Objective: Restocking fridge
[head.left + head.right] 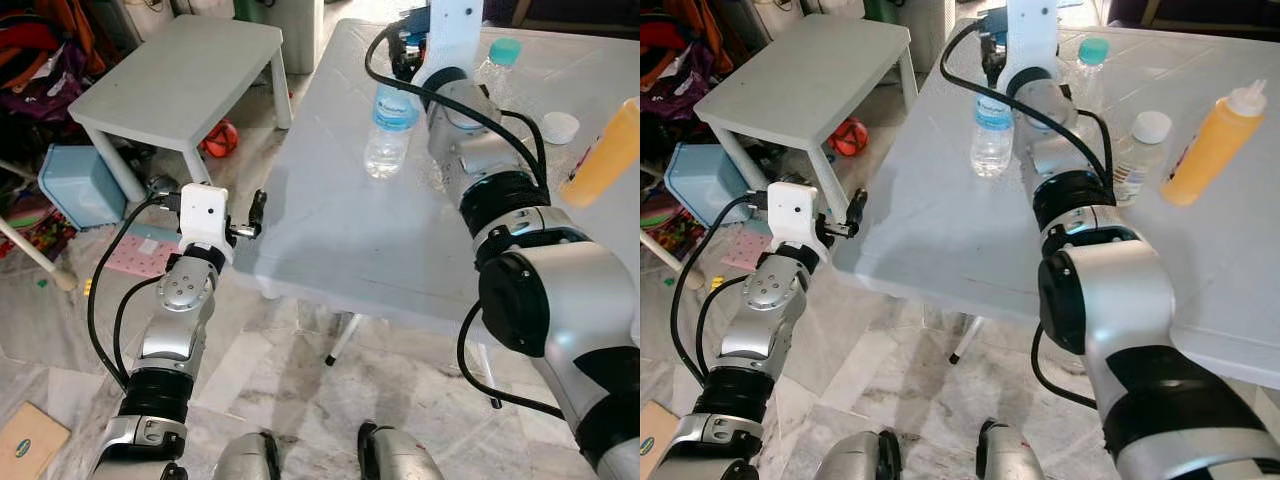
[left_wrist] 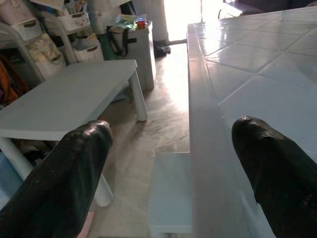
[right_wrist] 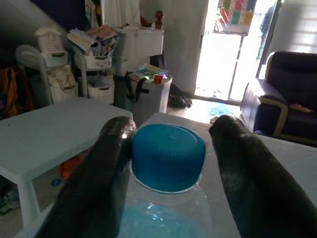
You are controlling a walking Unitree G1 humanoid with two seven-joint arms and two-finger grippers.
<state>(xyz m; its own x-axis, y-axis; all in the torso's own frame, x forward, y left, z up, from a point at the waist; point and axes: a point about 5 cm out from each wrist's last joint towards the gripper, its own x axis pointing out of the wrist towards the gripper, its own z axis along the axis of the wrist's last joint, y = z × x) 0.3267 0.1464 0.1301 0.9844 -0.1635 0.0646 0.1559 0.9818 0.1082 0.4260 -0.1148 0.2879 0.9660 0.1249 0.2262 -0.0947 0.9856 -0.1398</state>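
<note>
The restocking looks barely begun: the right gripper (image 3: 168, 163) holds its fingers apart around the blue cap of a water bottle (image 1: 388, 125) standing on the white counter (image 1: 330, 230) (not yet gripped), while the left gripper (image 2: 173, 163) hovers open-fingered at the counter's edge.

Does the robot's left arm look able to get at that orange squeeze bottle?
Probably not as it stands: the left gripper sits at the table's near corner, and the orange squeeze bottle stands far across, beyond the right arm.
</note>
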